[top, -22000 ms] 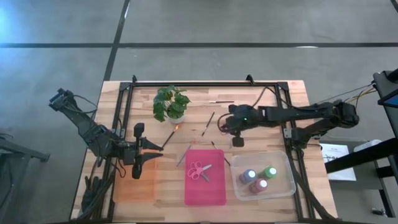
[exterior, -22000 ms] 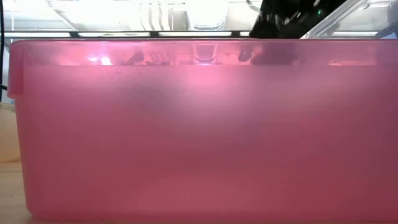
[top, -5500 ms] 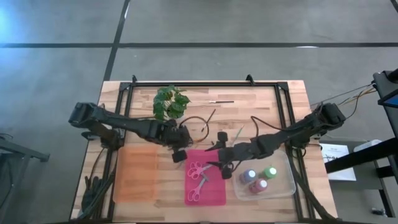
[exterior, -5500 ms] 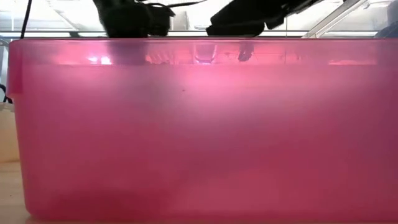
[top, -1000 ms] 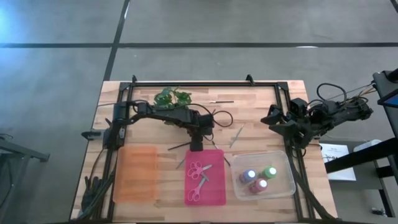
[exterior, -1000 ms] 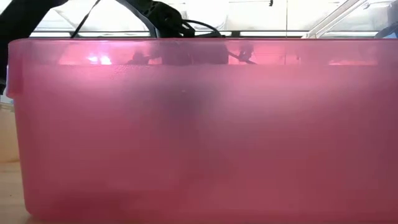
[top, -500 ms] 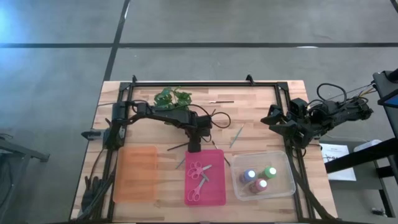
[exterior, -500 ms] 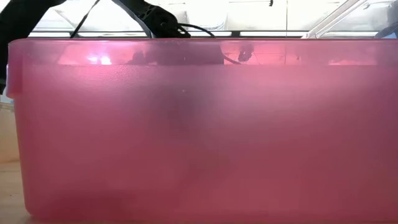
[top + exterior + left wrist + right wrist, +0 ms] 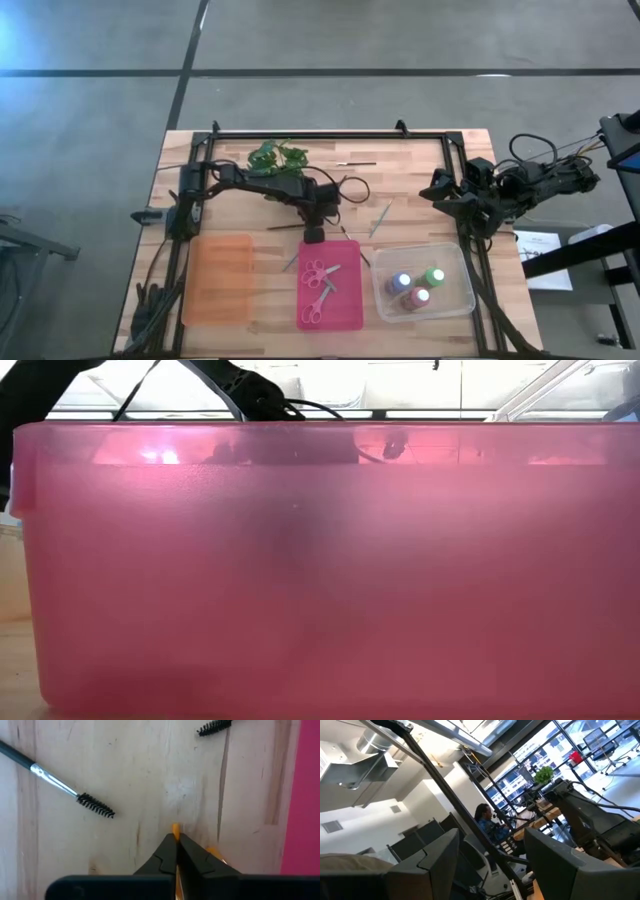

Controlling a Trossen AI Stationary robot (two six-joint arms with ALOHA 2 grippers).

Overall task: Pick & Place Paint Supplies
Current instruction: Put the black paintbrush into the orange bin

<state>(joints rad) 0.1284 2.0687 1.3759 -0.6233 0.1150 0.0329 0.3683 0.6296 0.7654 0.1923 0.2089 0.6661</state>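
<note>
Tabletop [image 9: 420,160]: crosswise brush [image 9: 285,227] in left pincer [image 9: 313,234]

Overhead camera looks down; low camera abuts the pink bin [image 9: 320,560].

Left gripper [image 9: 313,234] pinches a thin brush [image 9: 285,227] with an orange tip [image 9: 175,826], its dark handle lying level, pointing away from the pink bin; two spiky-headed brushes [image 9: 95,805] lie on wood just ahead of its fingertips; two pink-handled scissors [image 9: 320,272] rest just beyond in the pink bin — three paint bottles [image 9: 417,284] stand close together in the clear tub.
</note>
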